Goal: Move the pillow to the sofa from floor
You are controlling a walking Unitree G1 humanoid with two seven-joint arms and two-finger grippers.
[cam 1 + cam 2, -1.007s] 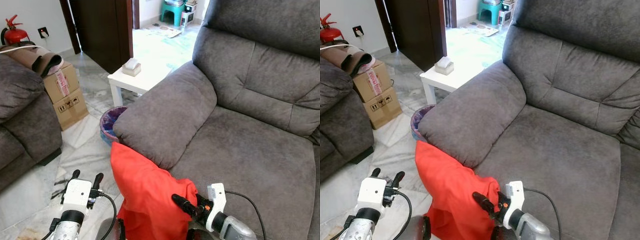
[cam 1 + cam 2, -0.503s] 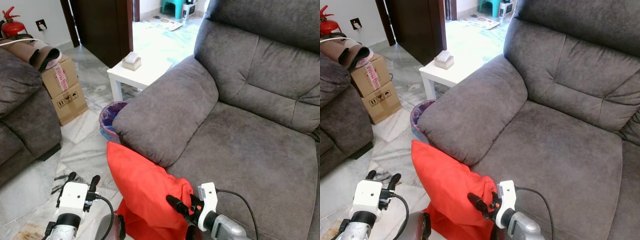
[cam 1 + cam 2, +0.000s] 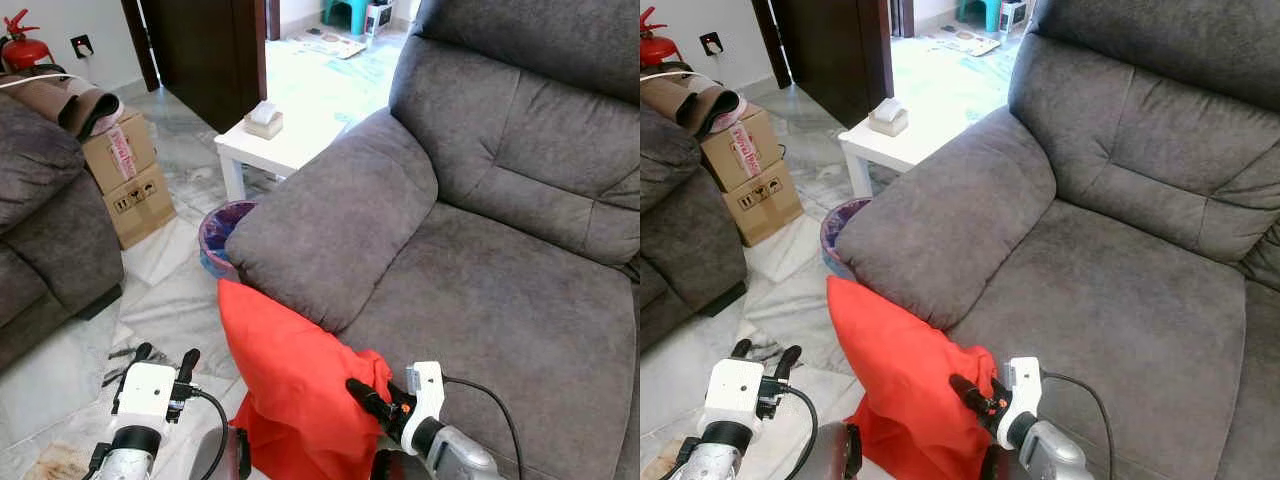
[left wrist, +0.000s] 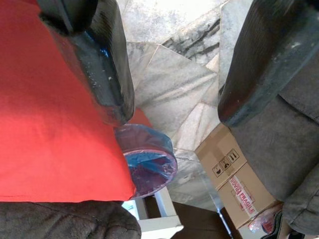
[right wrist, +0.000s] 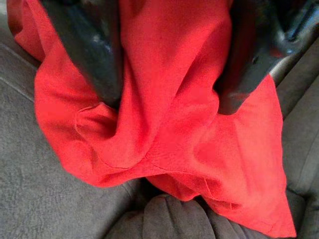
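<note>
The red pillow (image 3: 295, 390) hangs limp against the front of the grey sofa (image 3: 500, 300), just below its armrest (image 3: 330, 220), with its top corner leaning on the armrest's front. My right gripper (image 3: 365, 395) is open around a bunched fold at the pillow's right edge, at the lip of the seat. In the right wrist view the red cloth (image 5: 169, 124) lies between the wide-open black fingers (image 5: 89, 50). My left gripper (image 3: 160, 358) is low over the marble floor to the pillow's left, open, with nothing between its fingers (image 4: 109, 74).
A purple-lined bin (image 3: 222, 235) stands beside the armrest, with a white side table (image 3: 275, 150) and a tissue box (image 3: 265, 118) behind it. Cardboard boxes (image 3: 125, 180) and a second grey sofa (image 3: 40, 230) are to the left. The sofa seat is wide and bare.
The view has shifted a little. My right gripper, open around the pillow's edge, has edged slightly down and toward the seat. The left gripper has barely moved.
</note>
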